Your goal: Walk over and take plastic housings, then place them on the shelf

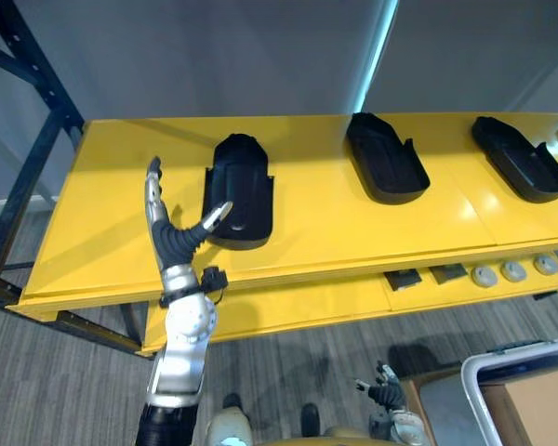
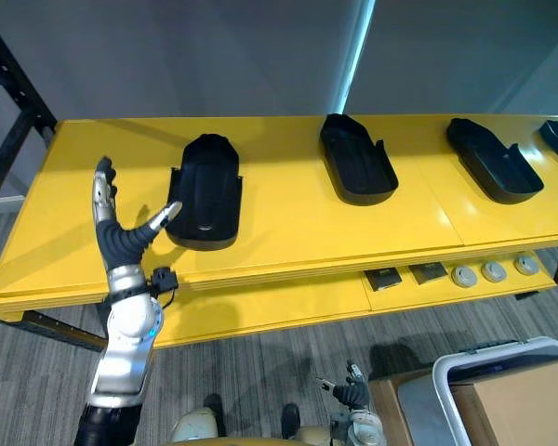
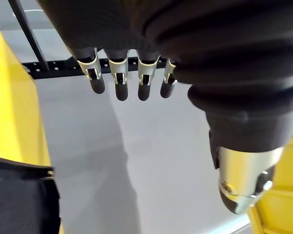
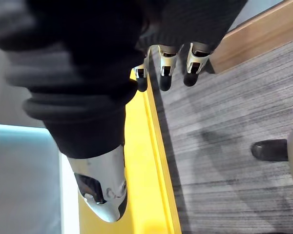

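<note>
1. Black plastic housings point(image 1: 239, 190): no text, label or number can be read on any of them.
2. Yellow shelf point(image 1: 316, 232): no legible sign or marking on its top or near edge.
3. Small parts point(image 1: 513, 270) on the lower level, right: too small to show any print.

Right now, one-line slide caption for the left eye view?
Open left hand upright beside the leftmost black plastic housing on the yellow shelf, thumb toward it.
</note>
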Controlling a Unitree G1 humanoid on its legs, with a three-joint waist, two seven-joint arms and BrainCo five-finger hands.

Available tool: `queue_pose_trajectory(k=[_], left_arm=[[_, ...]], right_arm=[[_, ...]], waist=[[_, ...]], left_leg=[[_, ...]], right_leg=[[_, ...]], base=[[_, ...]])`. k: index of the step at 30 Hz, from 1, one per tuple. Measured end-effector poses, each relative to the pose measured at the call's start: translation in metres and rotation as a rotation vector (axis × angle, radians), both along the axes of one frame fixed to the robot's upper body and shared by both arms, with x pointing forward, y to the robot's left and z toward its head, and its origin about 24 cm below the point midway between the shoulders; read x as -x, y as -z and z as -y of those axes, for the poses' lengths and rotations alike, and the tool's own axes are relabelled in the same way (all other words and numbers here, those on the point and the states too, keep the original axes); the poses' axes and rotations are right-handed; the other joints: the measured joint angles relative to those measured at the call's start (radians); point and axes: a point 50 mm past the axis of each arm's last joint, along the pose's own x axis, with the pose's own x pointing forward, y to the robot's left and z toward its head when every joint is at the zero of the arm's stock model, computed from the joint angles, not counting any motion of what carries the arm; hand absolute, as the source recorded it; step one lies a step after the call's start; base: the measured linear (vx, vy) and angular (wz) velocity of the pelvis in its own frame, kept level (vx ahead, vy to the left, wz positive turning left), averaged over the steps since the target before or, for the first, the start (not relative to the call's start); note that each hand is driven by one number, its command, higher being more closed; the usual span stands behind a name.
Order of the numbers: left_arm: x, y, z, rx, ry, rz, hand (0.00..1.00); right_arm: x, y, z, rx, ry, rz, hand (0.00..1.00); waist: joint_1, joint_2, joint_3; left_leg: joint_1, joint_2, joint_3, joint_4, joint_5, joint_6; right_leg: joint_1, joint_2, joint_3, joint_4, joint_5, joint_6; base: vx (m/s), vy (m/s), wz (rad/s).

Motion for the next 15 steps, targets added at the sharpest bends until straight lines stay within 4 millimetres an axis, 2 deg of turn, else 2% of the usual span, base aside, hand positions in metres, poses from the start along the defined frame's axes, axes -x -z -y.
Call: queue_pose_trajectory(k=[3,9,15], left_arm=[[0.008,0.011,0.006,0.005,0.051,-0.057,1.00],[0.010,0.039,0.012,-0.088,0.095,-0.203,1.00],[0.007,0.051,0.023,-0.186,0.143,-0.267,1.00]], right_arm=[[0.003,0.001,-0.001,0.001,-0.003,-0.003,0.00],[0.002,0.000,0.000,0.003,-0.003,0.000,0.00],[0.001,0.000,0.000,0.005,-0.006,0.004,0.00]], waist=[[0.019,-0.001,0.000],[0.017,-0.004,-0.001],[0.017,-0.005,-0.001]], left_leg=[[0.000,-0.007,-0.003,-0.006,0.001,-0.001],[0.003,-0.020,-0.016,-0.006,0.002,-0.001],[0.013,-0.021,-0.003,-0.011,0.002,0.000]], right_leg=[[-0.002,-0.006,-0.010,0.008,-0.008,0.004],[0.009,-0.020,-0.032,0.010,-0.022,0.008],[0.012,-0.023,-0.027,0.011,-0.024,0.007]], base=[[0.02,0.012,0.09],[0.04,0.014,0.09],[0.02,0.009,-0.01]])
